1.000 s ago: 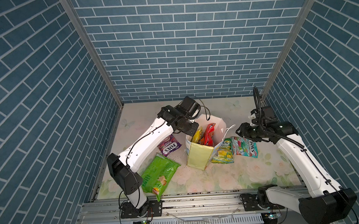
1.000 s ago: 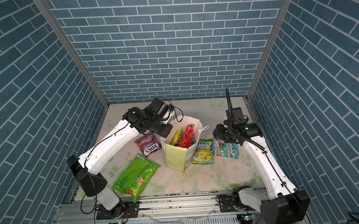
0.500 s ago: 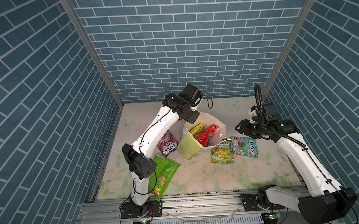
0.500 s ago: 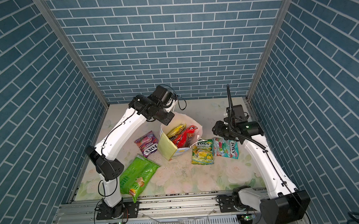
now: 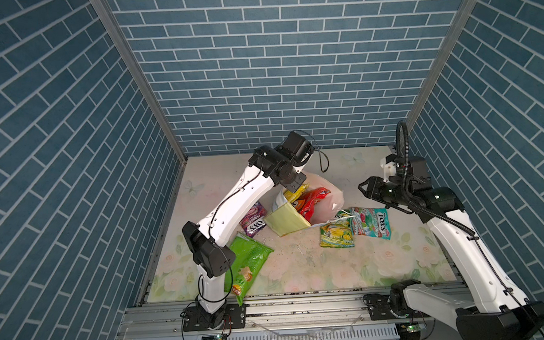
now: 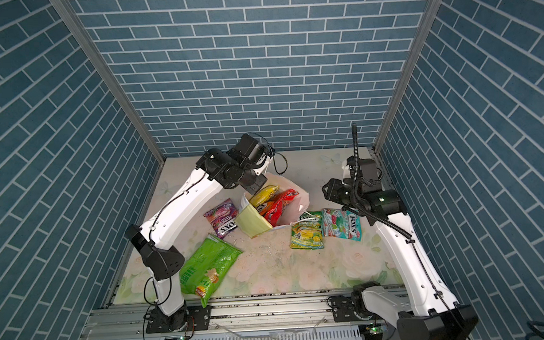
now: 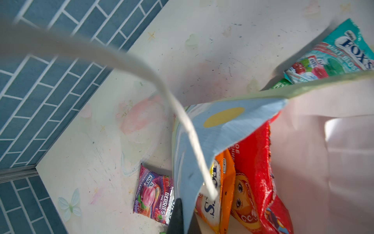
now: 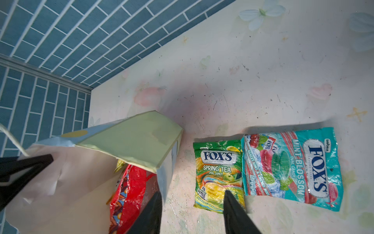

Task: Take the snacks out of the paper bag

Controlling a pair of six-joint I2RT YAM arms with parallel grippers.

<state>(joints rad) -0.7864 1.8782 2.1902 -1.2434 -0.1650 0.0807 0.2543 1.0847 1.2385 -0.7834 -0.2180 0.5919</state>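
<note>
The left tool [image 7: 179, 212] pinches the tilted paper bag [image 5: 286, 222] by its rim, a red packet [image 5: 314, 200] inside; the right tool [image 8: 192, 194] hangs spread, empty.

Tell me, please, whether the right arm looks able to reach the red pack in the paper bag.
Likely yes: the left gripper holds the paper bag tilted, its mouth towards the open right gripper, and the red pack pokes out unobstructed.

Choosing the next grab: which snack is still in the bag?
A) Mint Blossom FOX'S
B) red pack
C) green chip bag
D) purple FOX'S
B: the red pack sits in the mouth of the bag; the other three lie outside it.
</note>
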